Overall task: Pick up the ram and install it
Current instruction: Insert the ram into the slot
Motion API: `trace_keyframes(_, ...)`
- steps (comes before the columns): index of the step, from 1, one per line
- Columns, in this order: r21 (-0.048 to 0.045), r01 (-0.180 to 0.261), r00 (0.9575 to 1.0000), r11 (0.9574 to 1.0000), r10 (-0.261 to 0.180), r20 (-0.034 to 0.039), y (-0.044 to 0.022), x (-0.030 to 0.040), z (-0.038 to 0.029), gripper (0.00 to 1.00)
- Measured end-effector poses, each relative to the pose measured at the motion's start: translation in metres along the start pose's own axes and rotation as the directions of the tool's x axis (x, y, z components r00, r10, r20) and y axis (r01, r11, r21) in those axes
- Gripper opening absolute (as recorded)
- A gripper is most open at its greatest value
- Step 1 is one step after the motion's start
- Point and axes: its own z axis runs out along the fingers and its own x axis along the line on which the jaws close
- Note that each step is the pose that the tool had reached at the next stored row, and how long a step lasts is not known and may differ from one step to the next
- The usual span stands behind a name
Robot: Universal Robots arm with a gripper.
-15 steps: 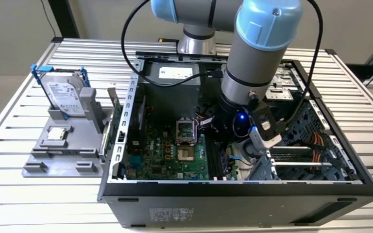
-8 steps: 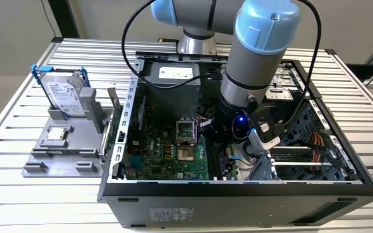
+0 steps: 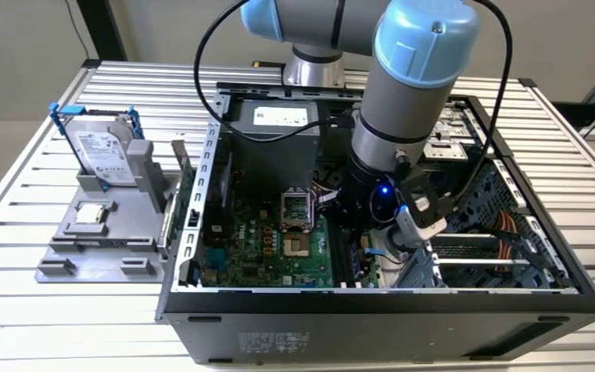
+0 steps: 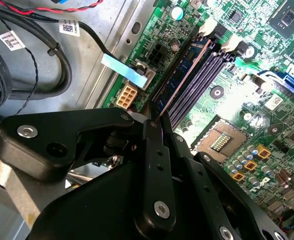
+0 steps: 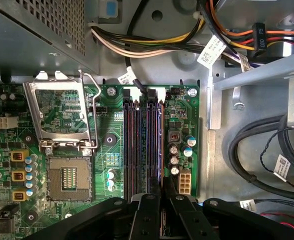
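Observation:
The ram is a thin bluish-green stick standing on edge in the outermost memory slot of the green motherboard. In the first wrist view the ram runs along the slot nearest the board's edge. My gripper has its black fingers pressed together on the stick's near end. In the first wrist view the gripper sits right over that slot. In the exterior view the gripper reaches down inside the open computer case.
Empty memory slots lie beside the ram, then the open processor socket. Cable bundles and a black cable run close by. Left of the case, a grey tray holds a hard drive and a processor chip.

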Motion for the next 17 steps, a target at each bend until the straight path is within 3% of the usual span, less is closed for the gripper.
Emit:
trace_keyframes(8,0.0007,-0.002,1.0,1.0,0.002,-0.0001,0.0001,-0.0001,0.0003,0.0)
trace_keyframes(13,0.0102,-0.027,0.9996,0.9996,0.027,0.0001,0.0002,-0.0002,0.001,0.0)
trace_keyframes(17,0.0117,-0.029,0.9996,0.9995,0.029,0.0001,0.0001,-0.0002,0.0023,0.0)
